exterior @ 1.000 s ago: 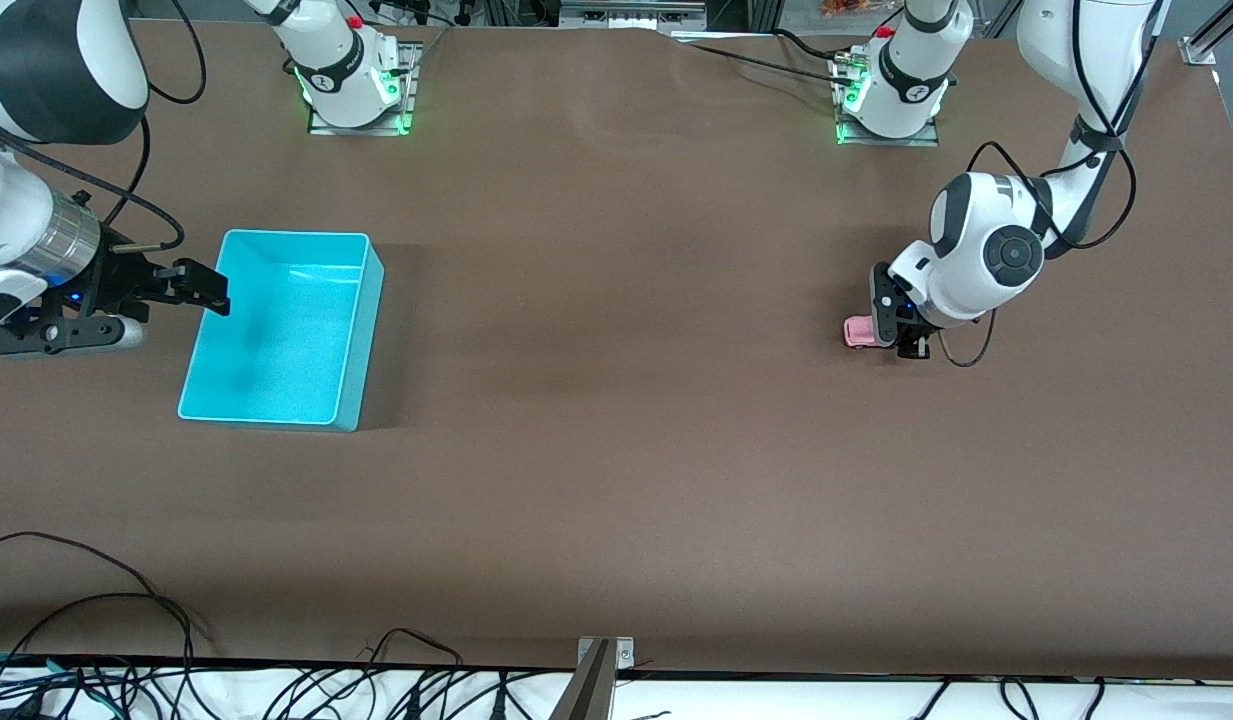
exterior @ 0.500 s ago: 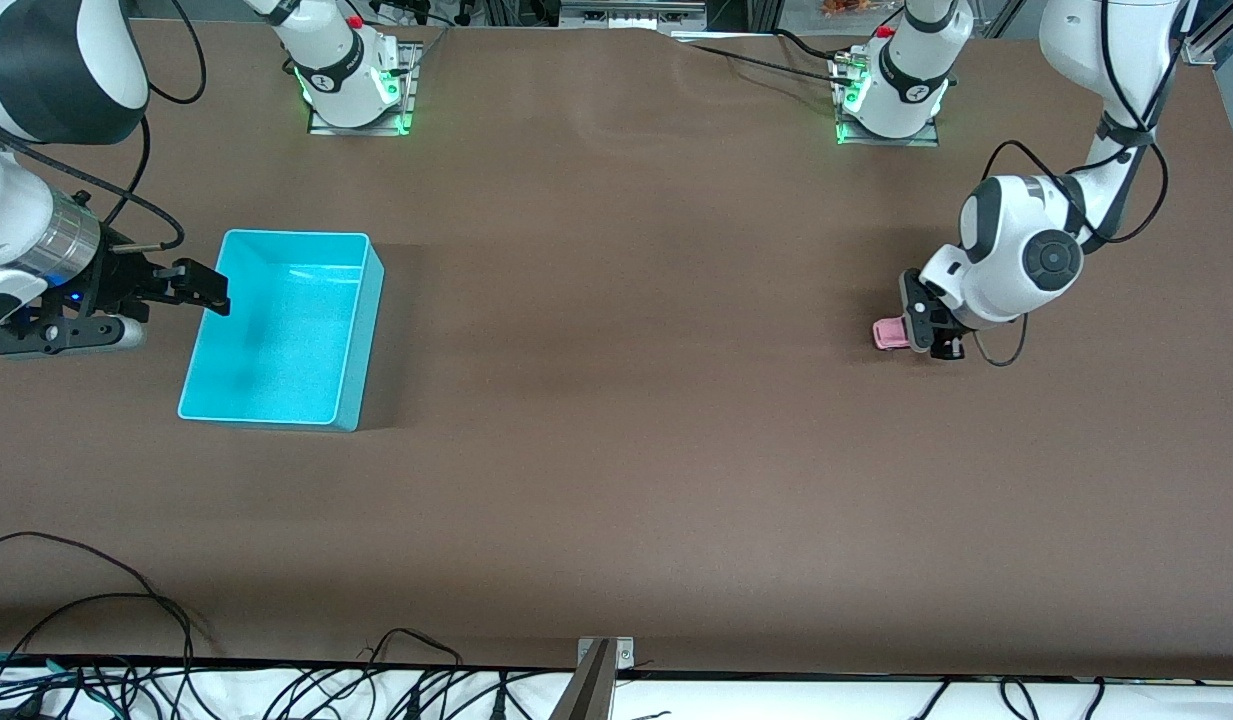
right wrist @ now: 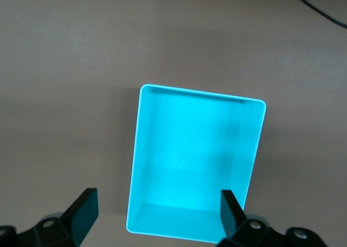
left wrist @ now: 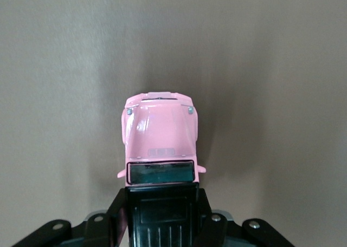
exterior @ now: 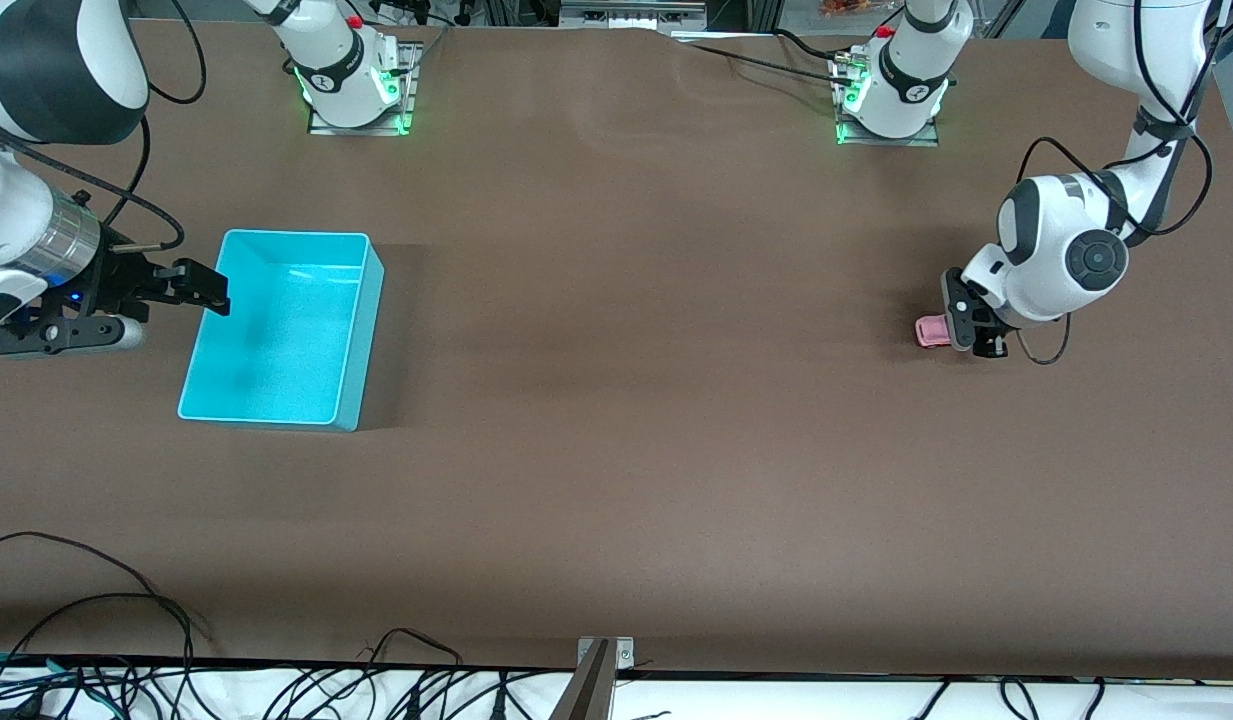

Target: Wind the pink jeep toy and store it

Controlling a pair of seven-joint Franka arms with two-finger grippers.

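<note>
The pink jeep toy (exterior: 931,330) has a pale pink body and a black roof. It sits on the brown table at the left arm's end. In the left wrist view its pink hood (left wrist: 160,133) points away from the jaws, which clamp the black roof on both sides. My left gripper (exterior: 961,325) is shut on it, low at the table. The turquoise bin (exterior: 281,328) stands empty at the right arm's end. My right gripper (exterior: 204,288) is open and empty, held high above the bin's edge; the right wrist view shows the bin (right wrist: 195,160) between its fingertips.
The two arm bases (exterior: 356,85) (exterior: 891,95) stand along the table's edge farthest from the front camera. Cables (exterior: 126,640) lie past the table's edge nearest the front camera. A metal bracket (exterior: 596,680) is at that edge.
My left gripper has dragged the pink jeep along the table toward the left arm's end, away from the bin. The right arm has not moved.
</note>
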